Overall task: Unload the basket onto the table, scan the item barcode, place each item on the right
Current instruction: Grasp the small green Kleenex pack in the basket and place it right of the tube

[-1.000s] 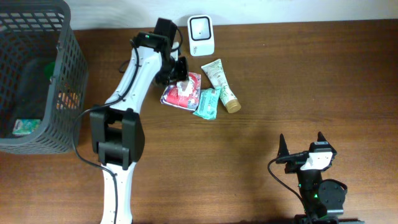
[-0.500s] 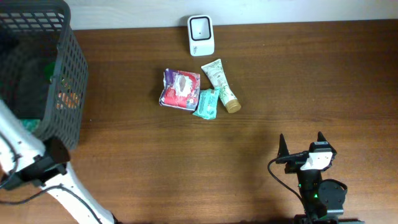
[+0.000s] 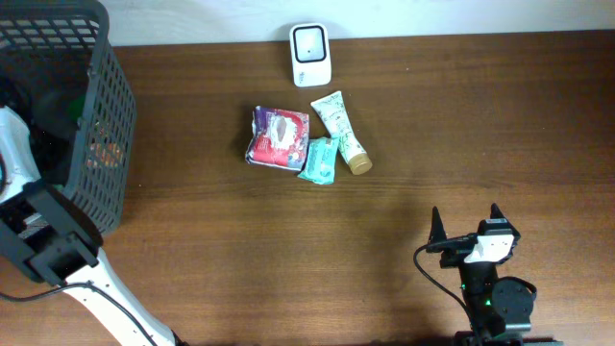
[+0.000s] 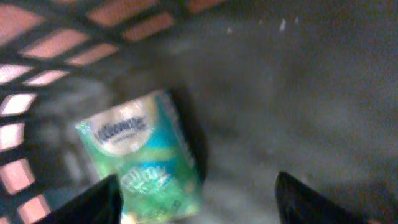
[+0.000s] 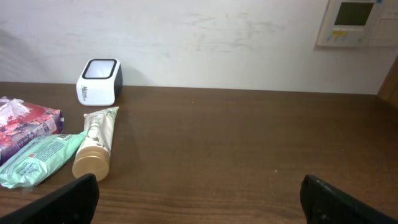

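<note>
Tissue pack (image 4: 146, 158): lies on basket (image 3: 101, 115) floor beneath left gripper (image 4: 199, 202), jaws apart, nothing held; still to be taken out. Red pack (image 3: 281, 137), teal pack (image 3: 320, 160), tube (image 3: 341, 130): on table (image 3: 288, 250) near scanner (image 3: 310, 53), apparently already scanned. Right gripper (image 5: 199, 199): parked, jaws wide apart, empty.

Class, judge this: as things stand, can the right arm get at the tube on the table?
Probably yes. Bare table lies between the open right hand and the tube; nothing stands in the way.

Smooth wood-grain table (image 3: 432, 115), dark plastic basket (image 3: 108, 115), glossy white plastic scanner (image 3: 310, 55), shiny crinkled plastic-film red packet (image 3: 279, 137)
</note>
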